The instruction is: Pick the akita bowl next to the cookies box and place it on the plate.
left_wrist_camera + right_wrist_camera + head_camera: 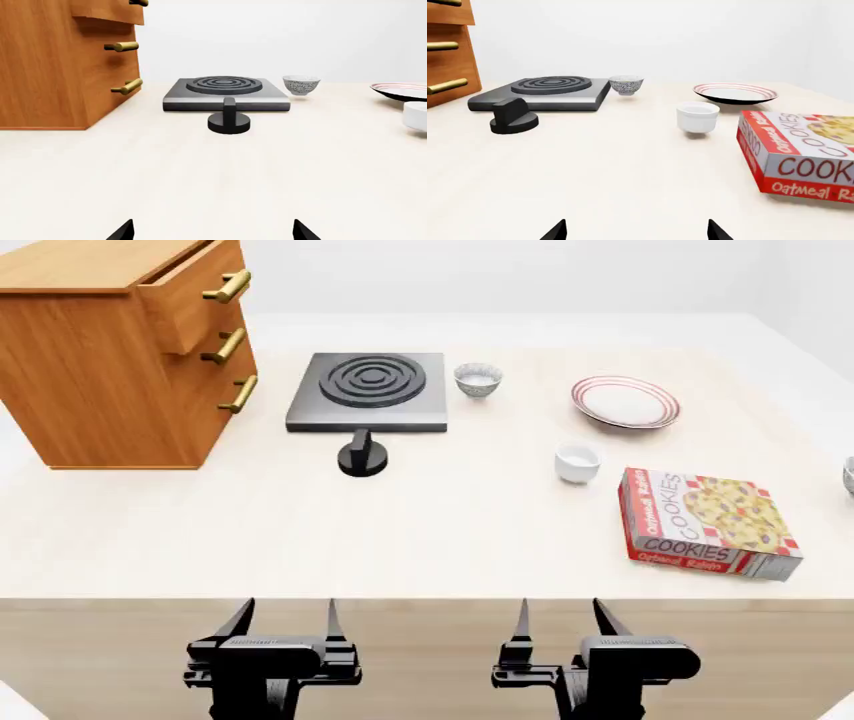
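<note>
The akita bowl (849, 476) shows at the head view's right edge, beside the cookies box (705, 523); its inside is hidden. The plate (625, 401) upper right is empty. Left tool (284, 618) and right tool (561, 617) gape, bottom.

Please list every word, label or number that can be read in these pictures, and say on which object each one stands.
"COOKIES": cookies box, printed on its top face and again on its front side.
"Oatmeal": front side of the same box, right wrist view; the word after it is cut off there and too blurred in the head view.
Nothing else in view carries readable text.
</note>
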Tool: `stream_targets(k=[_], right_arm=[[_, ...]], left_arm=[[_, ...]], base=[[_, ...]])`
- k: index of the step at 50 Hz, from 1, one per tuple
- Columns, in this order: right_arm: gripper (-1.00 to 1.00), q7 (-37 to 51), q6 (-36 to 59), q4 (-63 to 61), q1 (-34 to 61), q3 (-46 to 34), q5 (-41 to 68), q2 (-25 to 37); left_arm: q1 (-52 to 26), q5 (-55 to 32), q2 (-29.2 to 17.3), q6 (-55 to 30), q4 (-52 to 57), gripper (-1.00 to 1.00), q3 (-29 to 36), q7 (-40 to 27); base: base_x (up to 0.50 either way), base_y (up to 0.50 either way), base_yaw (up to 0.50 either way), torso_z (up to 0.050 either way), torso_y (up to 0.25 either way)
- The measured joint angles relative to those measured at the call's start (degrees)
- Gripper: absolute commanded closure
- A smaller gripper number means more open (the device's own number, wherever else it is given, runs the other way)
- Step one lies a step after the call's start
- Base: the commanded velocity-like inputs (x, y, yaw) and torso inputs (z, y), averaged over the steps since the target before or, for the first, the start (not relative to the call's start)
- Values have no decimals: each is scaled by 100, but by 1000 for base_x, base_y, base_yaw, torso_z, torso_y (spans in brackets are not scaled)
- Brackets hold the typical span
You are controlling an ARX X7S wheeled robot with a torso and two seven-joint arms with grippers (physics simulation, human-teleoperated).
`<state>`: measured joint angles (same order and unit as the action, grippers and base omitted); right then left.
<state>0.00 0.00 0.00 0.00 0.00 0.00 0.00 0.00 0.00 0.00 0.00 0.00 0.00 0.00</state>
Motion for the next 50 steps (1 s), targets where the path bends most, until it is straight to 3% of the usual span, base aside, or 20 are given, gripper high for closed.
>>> stream_targets(k=[30, 50], right_arm=[[-100, 507, -158, -116, 4, -416, 67, 361], [-100, 742, 426, -2038, -107, -525, -331, 800]], left_arm=[[-15, -456, -346, -10, 302, -100, 334, -306], [-300, -915, -635, -567, 1869, -100, 165, -599]], base=[[0, 0, 0, 0, 0], [0, -30, 0, 0, 0]])
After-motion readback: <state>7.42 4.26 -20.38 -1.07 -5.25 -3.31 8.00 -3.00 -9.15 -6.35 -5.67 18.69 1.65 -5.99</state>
